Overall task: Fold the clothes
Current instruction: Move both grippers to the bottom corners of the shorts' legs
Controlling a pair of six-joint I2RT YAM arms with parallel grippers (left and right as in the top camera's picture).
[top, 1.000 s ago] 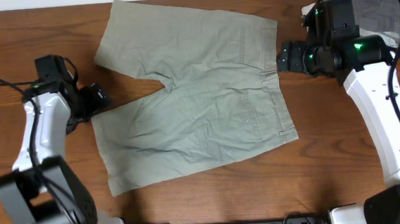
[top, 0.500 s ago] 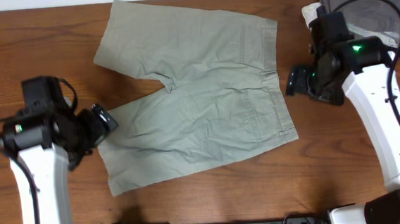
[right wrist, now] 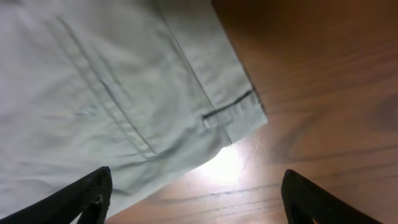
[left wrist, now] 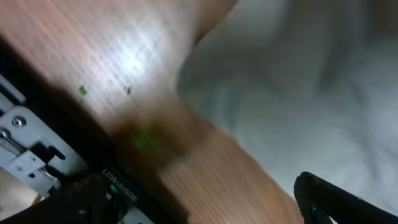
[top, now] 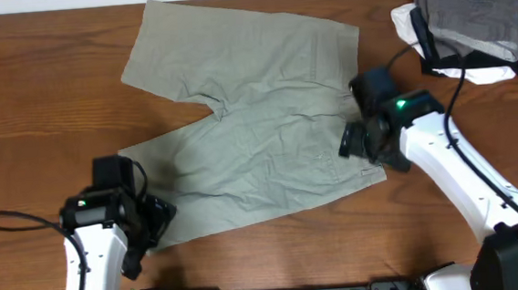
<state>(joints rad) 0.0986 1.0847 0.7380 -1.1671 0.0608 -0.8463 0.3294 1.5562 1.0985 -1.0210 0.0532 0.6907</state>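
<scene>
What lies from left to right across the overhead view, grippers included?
left gripper at the leg hem → khaki shorts → right gripper at the waistband end → stack of folded garments

Matt woven cloth shorts [top: 257, 118] lie on glossy wood table [top: 35, 78].

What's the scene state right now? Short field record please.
shorts: spread flat on the table, unfolded, waistband toward the right
left hand: open, at the near leg's hem corner, nothing seen in it
right hand: open, above the near waistband corner, holding nothing
folded pile: far right corner, apart from the shorts
fold progress: none yet
</scene>
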